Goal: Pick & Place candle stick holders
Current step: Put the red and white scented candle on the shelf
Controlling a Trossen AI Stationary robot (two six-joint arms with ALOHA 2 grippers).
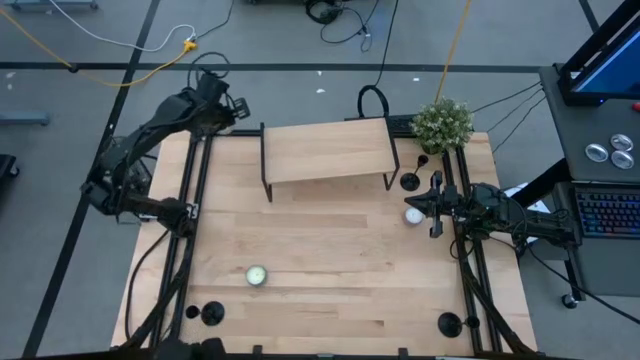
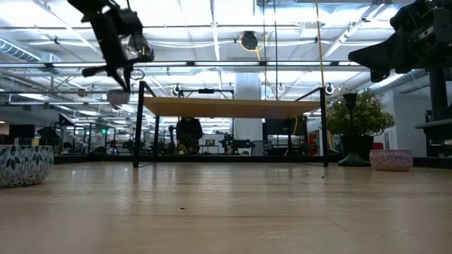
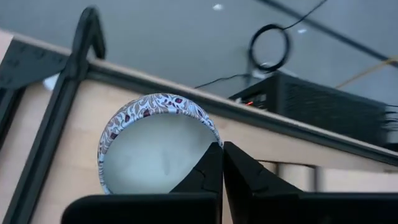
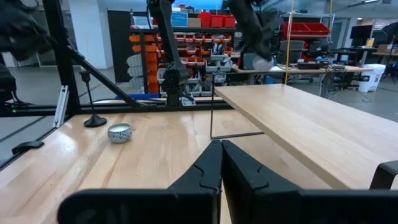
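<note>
The pale wood counter (image 1: 330,260) carries a raised shelf (image 1: 325,150) and a potted plant (image 1: 442,122). Black candle holders (image 1: 410,181) stand at the near-left corner (image 1: 212,314), near-right corner (image 1: 449,323) and beside the shelf. Left claw (image 3: 222,163) and right claw (image 4: 221,162) are clenched, the left on a tealight's rim, the right empty. Only the low view shows the warehouse ceiling lights.

We record a pale blond wood-plank counter (image 1: 330,260) framed by black rails. The raised shelf (image 1: 325,150) matches it in light wood, on thin black wire legs. The round tin tealight (image 3: 155,143) carries a white band patterned with blue and dark-red floral scrolls around a milky white centre. The matte-black disc-based candle stick holders (image 1: 411,181) are uniformly black. The small bushy potted plant (image 1: 442,123) is pale green. Both arms' fingers (image 3: 217,180) are black.
</note>
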